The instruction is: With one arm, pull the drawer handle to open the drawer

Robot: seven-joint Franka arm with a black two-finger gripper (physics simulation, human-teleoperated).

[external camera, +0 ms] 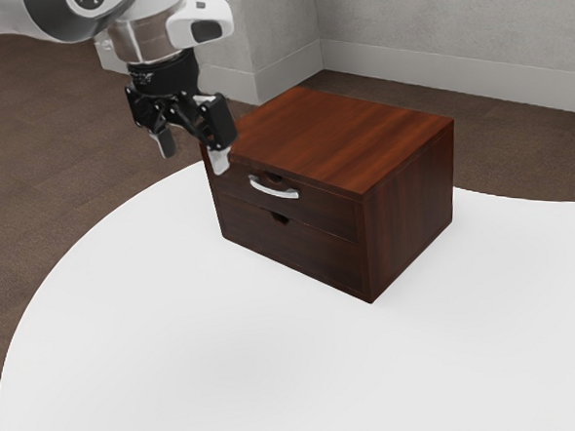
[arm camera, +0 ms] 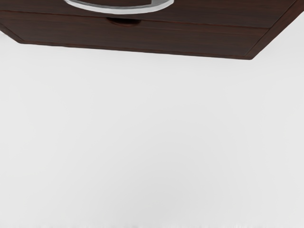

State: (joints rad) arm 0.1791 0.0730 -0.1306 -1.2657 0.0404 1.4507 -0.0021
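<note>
Now | exterior: pincer (external camera: 192,149) released beside cabinet (external camera: 351,141) | wrist: handle (arm camera: 118,6), drawer (arm camera: 213,12), table (arm camera: 152,142)

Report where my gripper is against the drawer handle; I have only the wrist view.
Observer: The gripper hangs to the exterior view's left of the handle, by the front corner of the cabinet, not around the handle.
Operator: Give me its state.
Observer: Open, holding nothing.
Operator: Confirm the drawer.
Observer: The top drawer sits flush with the cabinet's face, so it looks shut.
</note>
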